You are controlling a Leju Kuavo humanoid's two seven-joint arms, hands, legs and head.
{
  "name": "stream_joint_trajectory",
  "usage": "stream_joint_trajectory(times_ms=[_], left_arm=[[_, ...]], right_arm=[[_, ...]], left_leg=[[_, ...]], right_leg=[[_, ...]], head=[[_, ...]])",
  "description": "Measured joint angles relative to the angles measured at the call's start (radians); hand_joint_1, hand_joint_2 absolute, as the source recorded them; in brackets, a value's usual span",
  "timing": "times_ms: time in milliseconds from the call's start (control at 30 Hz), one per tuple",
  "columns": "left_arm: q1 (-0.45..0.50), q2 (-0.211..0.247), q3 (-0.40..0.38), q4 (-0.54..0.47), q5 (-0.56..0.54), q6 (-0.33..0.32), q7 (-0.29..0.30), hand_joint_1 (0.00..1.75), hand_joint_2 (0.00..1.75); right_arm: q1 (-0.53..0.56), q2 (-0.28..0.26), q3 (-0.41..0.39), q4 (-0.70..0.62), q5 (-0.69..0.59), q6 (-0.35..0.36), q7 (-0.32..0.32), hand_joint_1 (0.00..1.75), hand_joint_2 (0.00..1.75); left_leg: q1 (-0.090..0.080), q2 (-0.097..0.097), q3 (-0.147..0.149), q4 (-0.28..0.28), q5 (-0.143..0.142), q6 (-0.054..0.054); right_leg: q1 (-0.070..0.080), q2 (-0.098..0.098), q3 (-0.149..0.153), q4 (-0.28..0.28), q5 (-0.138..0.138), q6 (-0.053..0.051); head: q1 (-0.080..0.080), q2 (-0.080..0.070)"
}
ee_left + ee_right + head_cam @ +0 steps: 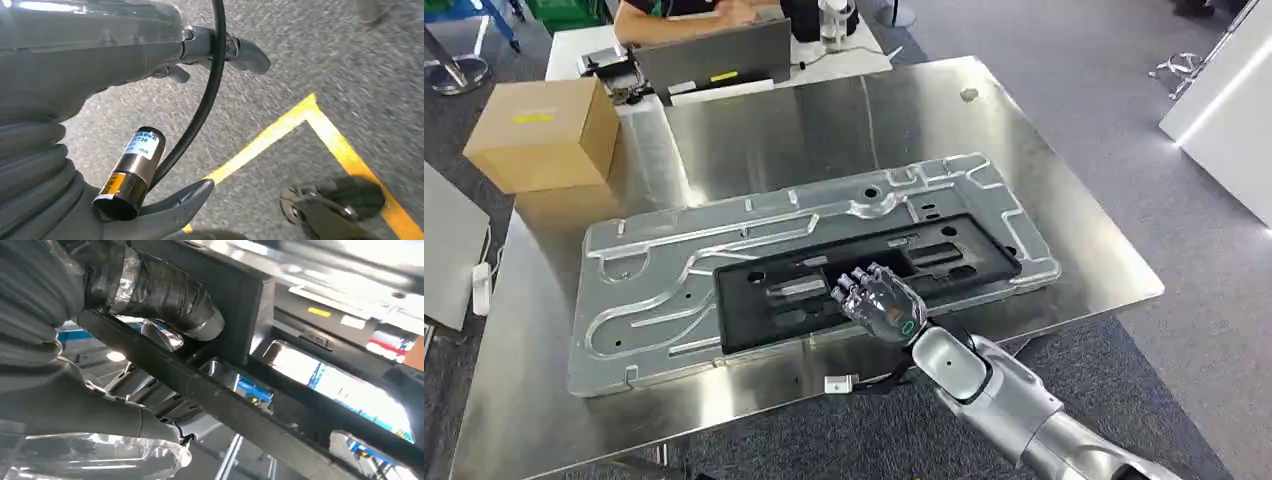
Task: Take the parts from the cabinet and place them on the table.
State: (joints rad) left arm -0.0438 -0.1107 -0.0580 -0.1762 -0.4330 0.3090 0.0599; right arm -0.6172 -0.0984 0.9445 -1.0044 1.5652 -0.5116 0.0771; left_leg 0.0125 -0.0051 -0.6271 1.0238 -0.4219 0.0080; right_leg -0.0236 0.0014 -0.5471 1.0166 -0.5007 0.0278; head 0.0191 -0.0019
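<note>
My right hand (882,302) fingers (165,295) are gripping the black frame (864,275), already lying on the table (824,120); release is remaining. Left fingers (247,52) are hanging released.

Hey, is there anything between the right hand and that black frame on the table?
Nothing visible. The right hand is already on the black frame, its fingers closed around a bar, and the frame lies on the silver panel on the table.

Metal panel (674,290) lay on tabletop (824,130); frame part (944,255) lay on panel's right half; right hand (879,300) on frame's near edge; cardboard box (544,130) behind-left of panel.
</note>
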Motion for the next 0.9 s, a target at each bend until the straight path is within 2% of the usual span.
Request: stream_joint_trajectory(times_ms=[33,67,100,167,200,233,267,333,367,400,467,500,533,567,600,733,900], left_arm=[[0.002,0.000,0.000,0.000,0.000,0.000,0.000,0.00,1.75],[0.002,0.000,0.000,0.000,0.000,0.001,0.000,0.00,1.75],[0.001,0.000,0.000,0.000,0.000,0.001,0.000,0.00,1.75],[-0.001,0.000,0.000,0.000,0.000,0.000,0.000,0.00,1.75],[-0.001,0.000,0.000,0.000,0.000,0.000,0.000,0.00,1.75],[0.002,0.000,0.000,0.000,0.000,0.000,0.000,0.00,1.75],[0.003,0.001,0.000,0.000,0.000,0.000,0.000,0.00,1.75],[0.002,0.001,0.000,0.000,0.000,0.000,0.000,0.00,1.75],[0.003,-0.002,0.000,0.000,-0.001,0.000,0.000,0.00,1.75],[0.000,-0.001,0.000,0.000,-0.002,0.000,0.000,0.00,1.75],[-0.001,-0.001,0.000,0.000,-0.007,-0.010,-0.005,0.00,1.75],[0.001,-0.001,0.000,0.000,-0.017,-0.013,-0.018,0.00,1.75],[0.003,0.000,-0.001,0.000,-0.032,-0.011,-0.028,0.00,1.75],[0.002,0.000,-0.003,0.000,-0.041,-0.005,-0.029,0.00,1.75],[0.001,0.000,-0.003,0.000,-0.042,0.002,-0.028,0.00,1.75],[0.000,0.002,-0.003,0.000,-0.046,0.010,-0.031,0.00,1.75],[0.000,0.003,-0.003,0.000,-0.053,0.032,-0.025,0.00,1.75]], right_arm=[[0.000,0.001,0.000,-0.001,0.000,0.000,0.000,1.75,1.75],[-0.001,0.001,0.000,-0.001,0.000,0.000,0.000,1.75,1.75],[-0.002,0.001,0.000,-0.001,0.000,0.000,0.000,1.75,1.75],[0.001,0.001,0.002,0.000,0.000,0.002,0.000,1.75,1.75],[0.003,0.000,0.003,0.001,0.000,0.002,0.000,1.75,1.75],[0.005,0.000,0.005,0.002,0.000,0.003,0.000,1.75,1.75],[0.006,0.000,0.006,0.002,0.000,0.004,0.000,1.75,1.75],[0.005,0.000,0.007,0.002,0.000,0.004,0.000,1.75,1.75],[0.005,0.000,0.007,0.003,0.000,0.006,0.000,1.75,1.75],[0.003,0.000,0.007,0.002,0.000,0.006,0.000,1.75,1.75],[0.002,0.001,0.009,0.002,-0.005,0.006,-0.007,1.75,1.75],[0.003,0.000,0.009,0.003,-0.009,0.006,-0.007,1.75,1.75],[0.002,0.000,0.009,0.003,-0.013,0.006,-0.011,1.75,1.75],[0.002,0.000,0.009,0.003,-0.016,0.006,-0.013,1.75,1.75],[0.002,0.000,0.010,0.003,-0.019,0.006,-0.016,0.00,0.00],[0.001,0.000,0.010,0.003,-0.026,0.006,-0.017,0.00,0.00],[0.001,0.000,0.010,0.003,-0.033,0.006,-0.017,0.00,0.00]], left_leg=[[0.006,0.000,0.010,-0.009,0.001,0.009],[0.004,0.000,0.017,-0.010,-0.004,0.018],[0.002,0.000,0.020,-0.010,-0.008,0.024],[-0.003,0.000,0.027,-0.009,-0.016,0.032],[-0.006,-0.002,0.030,-0.007,-0.021,0.034],[-0.010,-0.004,0.038,-0.006,-0.028,0.035],[-0.012,-0.006,0.047,-0.005,-0.035,0.035],[-0.016,-0.009,0.069,-0.005,-0.050,0.033],[-0.020,-0.009,0.074,-0.006,-0.055,0.029],[-0.021,-0.012,0.071,-0.001,-0.059,0.023],[-0.017,-0.011,0.072,-0.009,-0.061,0.016],[-0.021,-0.010,0.075,-0.003,-0.066,0.021],[-0.020,-0.009,0.079,-0.011,-0.062,0.031],[-0.019,-0.009,0.079,-0.013,-0.063,0.027],[-0.019,-0.009,0.081,-0.014,-0.063,0.027],[-0.019,-0.008,0.086,-0.022,-0.065,0.024],[-0.018,-0.008,0.087,-0.024,-0.064,0.017]], right_leg=[[-0.004,-0.001,0.000,0.006,-0.009,0.005],[-0.002,-0.002,-0.016,0.051,-0.028,0.004],[-0.002,-0.001,-0.053,0.121,-0.059,0.004],[0.002,-0.001,-0.148,0.274,-0.107,0.004],[0.002,-0.001,-0.186,0.321,-0.109,0.003],[0.003,-0.001,-0.198,0.311,-0.076,-0.002],[0.004,-0.001,-0.185,0.259,-0.028,-0.007],[0.013,0.001,-0.119,0.082,0.087,-0.025],[0.020,0.004,-0.101,0.052,0.077,-0.034],[0.021,0.004,-0.088,0.022,0.074,-0.034],[0.024,0.004,-0.088,0.023,0.069,-0.035],[0.016,0.006,-0.083,0.012,0.072,-0.030],[0.018,0.008,-0.082,0.013,0.071,-0.029],[0.020,0.008,-0.082,0.013,0.070,-0.030],[0.020,0.007,-0.081,0.013,0.068,-0.032],[0.021,0.008,-0.080,0.013,0.064,-0.036],[0.021,0.007,-0.080,0.014,0.064,-0.037]], head=[[0.000,0.000],[0.002,0.000],[0.001,0.000],[0.002,0.000],[0.001,0.000],[0.002,0.000],[0.002,0.000],[0.002,0.000],[0.000,0.000],[0.000,0.000],[-0.001,0.000],[-0.002,0.000],[-0.002,0.000],[-0.002,0.000],[-0.002,0.000],[-0.002,0.000],[-0.002,0.000]])
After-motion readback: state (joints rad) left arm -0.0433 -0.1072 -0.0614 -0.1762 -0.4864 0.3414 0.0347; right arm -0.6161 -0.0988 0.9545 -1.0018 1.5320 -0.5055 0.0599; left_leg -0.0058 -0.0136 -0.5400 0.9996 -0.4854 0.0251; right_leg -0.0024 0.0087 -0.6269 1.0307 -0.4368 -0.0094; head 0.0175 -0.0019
